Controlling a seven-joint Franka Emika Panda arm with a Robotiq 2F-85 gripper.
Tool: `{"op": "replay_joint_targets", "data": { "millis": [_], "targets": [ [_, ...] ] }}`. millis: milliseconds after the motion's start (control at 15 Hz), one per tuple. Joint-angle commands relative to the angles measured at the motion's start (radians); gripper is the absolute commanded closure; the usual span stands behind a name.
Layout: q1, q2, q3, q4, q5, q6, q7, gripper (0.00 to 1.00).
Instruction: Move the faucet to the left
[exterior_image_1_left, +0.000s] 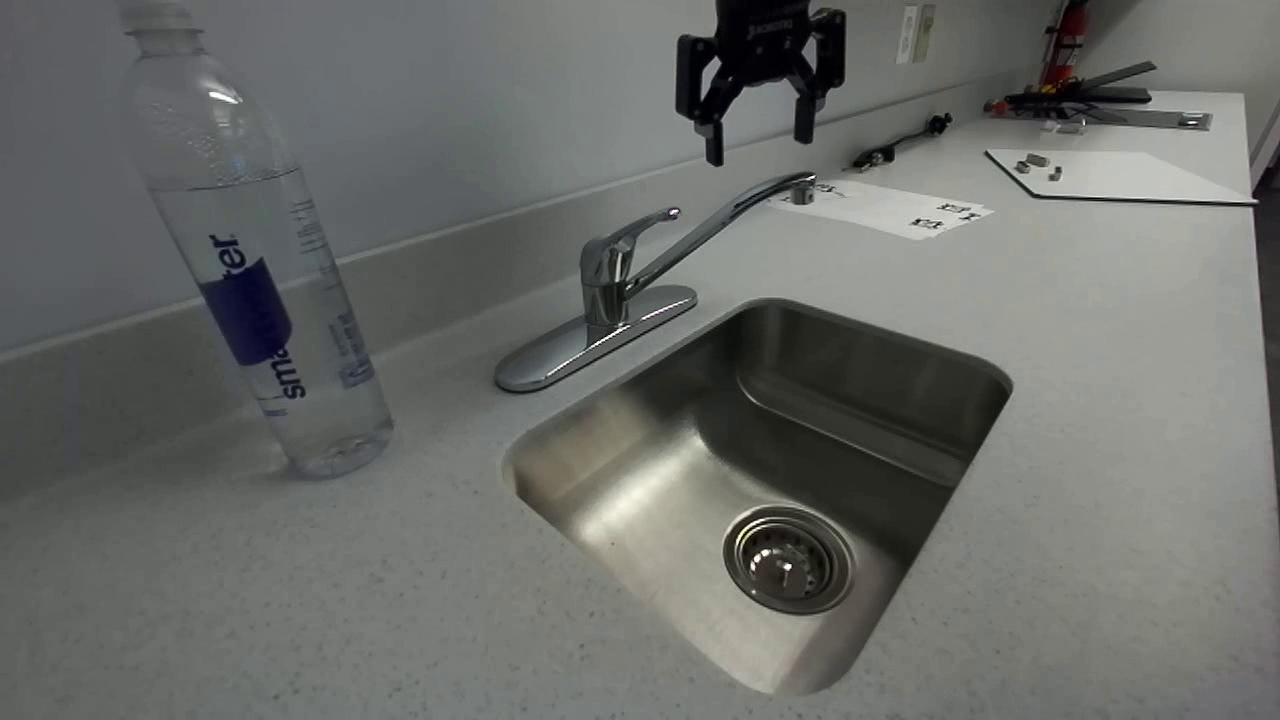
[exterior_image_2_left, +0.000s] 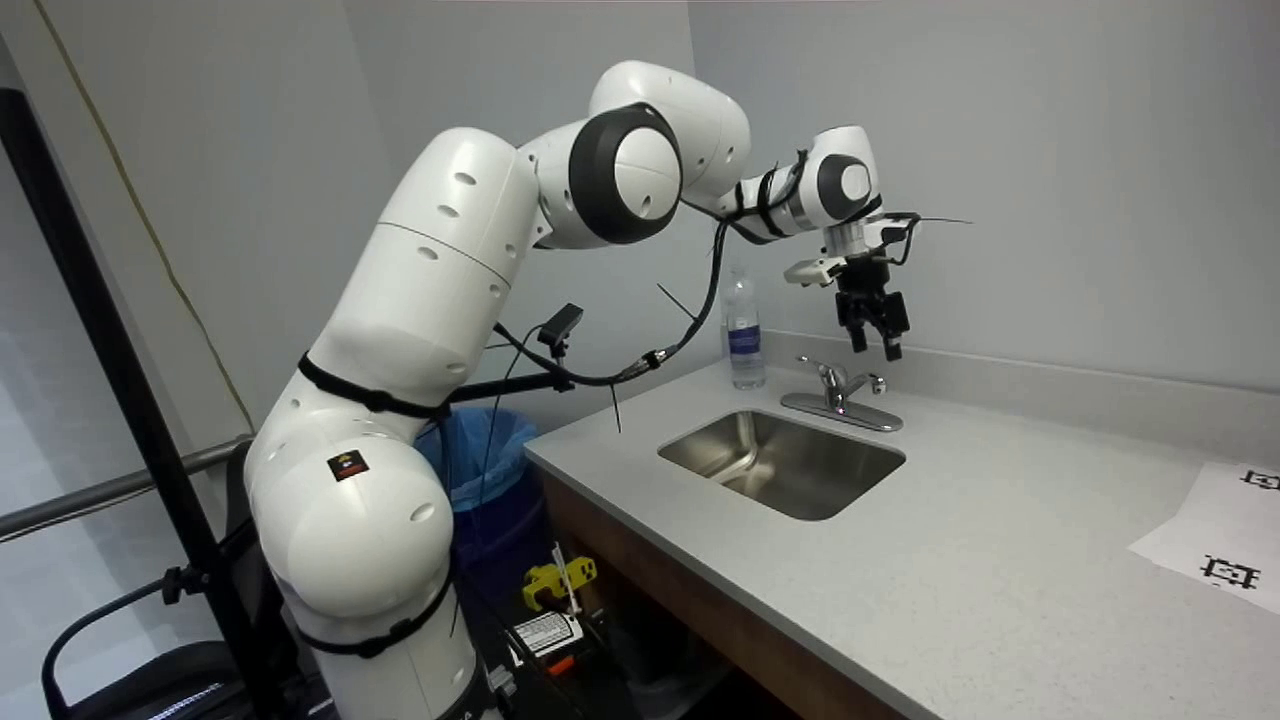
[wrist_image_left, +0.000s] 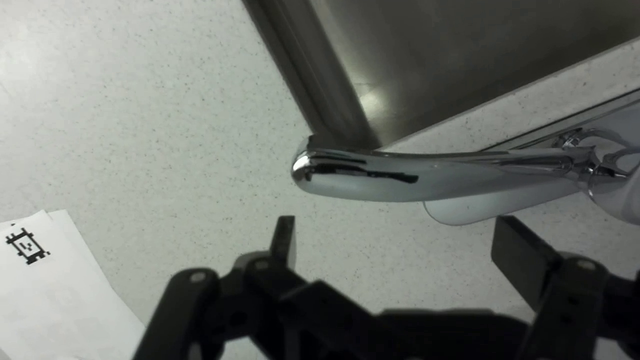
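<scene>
Plain grey wall (exterior_image_2_left: 1050, 180) is fronted by a pale grey, speckled bench (exterior_image_2_left: 1000, 540). Bench is overhung by the white, jointed robot arm (exterior_image_2_left: 460, 220). Rectangular brushed-steel sink basin (exterior_image_1_left: 640, 520) is let into the bench. Clear plastic bottle (exterior_image_1_left: 262, 235) with blue label (exterior_image_1_left: 248, 312) is stood upright near the wall, part-filled. Shiny chrome single-lever faucet (exterior_image_1_left: 604, 303) is placed between basin and wall, long slim spout (wrist_image_left: 420, 185) pointed away from bottle. Black two-finger gripper (exterior_image_1_left: 759, 140) is held above the spout, fingers (wrist_image_left: 522, 265) spread, clear of the faucet.
</scene>
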Motion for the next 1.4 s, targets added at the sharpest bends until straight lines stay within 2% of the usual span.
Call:
{"op": "replay_joint_targets", "data": {
  "millis": [0, 400, 733, 1067, 1333],
  "targets": [
    [0.027, 0.084, -0.03, 0.122, 0.012, -0.05, 0.047, 0.0],
    [0.036, 0.161, -0.045, 0.207, 0.01, -0.074, 0.091, 0.0],
    [0.039, 0.183, -0.042, 0.236, 0.014, -0.115, 0.097, 0.0],
    [0.035, 0.179, -0.035, 0.241, 0.024, -0.15, 0.084, 0.0],
    [0.033, 0.145, -0.022, 0.193, 0.032, -0.161, 0.06, 0.0]
  ]
}}
